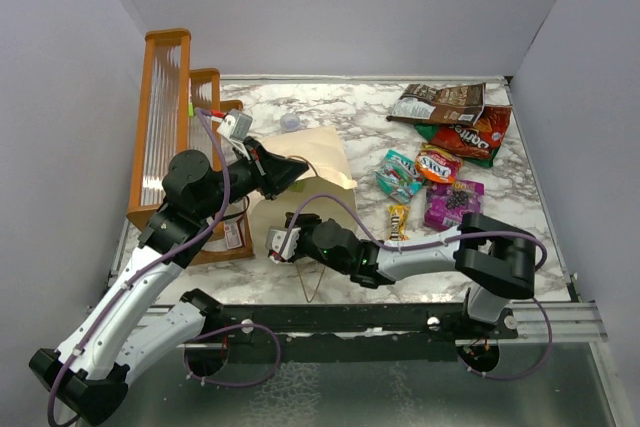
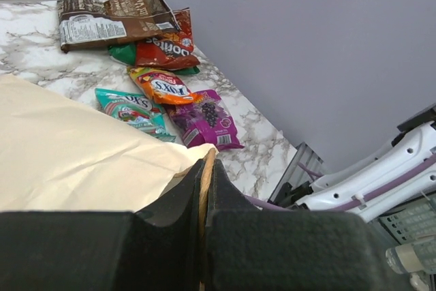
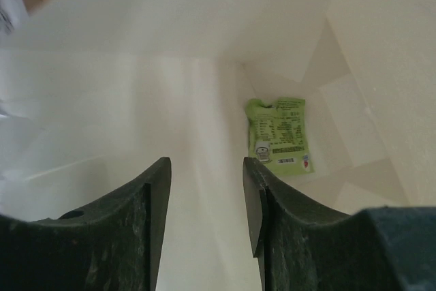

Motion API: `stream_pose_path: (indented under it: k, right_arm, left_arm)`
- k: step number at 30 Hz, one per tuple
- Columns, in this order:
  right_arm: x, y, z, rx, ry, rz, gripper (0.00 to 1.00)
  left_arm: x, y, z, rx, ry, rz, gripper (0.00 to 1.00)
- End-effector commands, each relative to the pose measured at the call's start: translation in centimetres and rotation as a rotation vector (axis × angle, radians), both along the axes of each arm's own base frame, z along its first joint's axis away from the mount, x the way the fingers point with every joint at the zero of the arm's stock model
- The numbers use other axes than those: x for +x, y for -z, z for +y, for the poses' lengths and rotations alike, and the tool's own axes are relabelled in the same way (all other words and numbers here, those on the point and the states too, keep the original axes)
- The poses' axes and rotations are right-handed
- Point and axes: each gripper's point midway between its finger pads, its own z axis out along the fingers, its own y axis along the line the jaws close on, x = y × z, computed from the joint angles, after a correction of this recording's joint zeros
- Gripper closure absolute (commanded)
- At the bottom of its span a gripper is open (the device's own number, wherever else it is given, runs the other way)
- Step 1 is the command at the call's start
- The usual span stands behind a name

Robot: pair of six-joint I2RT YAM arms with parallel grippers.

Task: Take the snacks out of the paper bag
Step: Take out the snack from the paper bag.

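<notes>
The cream paper bag (image 1: 315, 159) lies on its side on the marble table, its mouth toward the arms. My left gripper (image 1: 288, 173) is shut on the bag's tan handle (image 2: 205, 178) and holds the mouth up. My right gripper (image 1: 277, 241) is at the bag's mouth. In its wrist view it is open and empty inside the bag (image 3: 170, 66), and a green packet (image 3: 281, 134) lies a little beyond the right fingertip. Outside, to the right, lie a brown chip bag (image 1: 440, 102), a red chip bag (image 1: 470, 134), an orange packet (image 1: 438, 162), a teal-pink packet (image 1: 398, 174), a purple pouch (image 1: 452, 202) and a small candy pack (image 1: 398, 220).
An orange-framed wooden rack (image 1: 165, 137) stands along the left side, close to my left arm. A small clear cup (image 1: 290, 122) sits behind the bag. Grey walls close in the table on three sides.
</notes>
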Motion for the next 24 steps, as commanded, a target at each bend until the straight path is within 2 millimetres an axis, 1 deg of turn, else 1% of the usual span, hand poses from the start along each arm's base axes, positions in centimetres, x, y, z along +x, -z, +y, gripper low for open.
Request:
stream_pose_path:
  k: [1, 3, 6, 8, 11, 14, 17, 21, 24]
  right_arm:
    - [3.6, -0.9, 0.5, -0.106, -0.009, -0.142, 0.53]
    - [4.9, -0.1, 0.4, -0.150, -0.017, -0.175, 0.51]
    - [5.3, 0.9, 1.2, -0.166, -0.077, -0.160, 0.47]
    - [6.0, 1.7, 1.7, -0.178, -0.075, -0.155, 0.42]
    - [6.9, 2.8, 2.3, -0.187, -0.073, -0.150, 0.39]
    - [7.9, 4.3, 2.4, -0.191, -0.049, -0.118, 0.38]
    - [9.2, 5.3, 2.0, -0.175, -0.014, -0.075, 0.39]
    - [10.2, 6.1, 2.0, -0.179, 0.004, -0.077, 0.40]
    - [10.6, 6.4, 2.6, -0.172, 0.003, -0.073, 0.38]
  left_arm:
    - [-1.5, -3.0, -0.1, -0.045, 0.052, -0.068, 1.00]
    - [-1.6, -2.9, -0.2, -0.042, 0.061, -0.068, 1.00]
    - [-1.8, -2.8, -0.3, -0.041, 0.077, -0.067, 1.00]
    - [-2.0, -2.8, -0.5, -0.042, 0.095, -0.067, 1.00]
    - [-2.3, -3.1, -0.7, -0.043, 0.119, -0.075, 1.00]
    - [-2.5, -3.2, -0.8, -0.047, 0.133, -0.077, 1.00]
    - [-2.8, -3.2, -0.9, -0.046, 0.151, -0.077, 1.00]
    - [-3.1, -3.4, -1.0, -0.045, 0.170, -0.083, 1.00]
    - [-3.4, -3.4, -1.3, -0.048, 0.196, -0.088, 1.00]
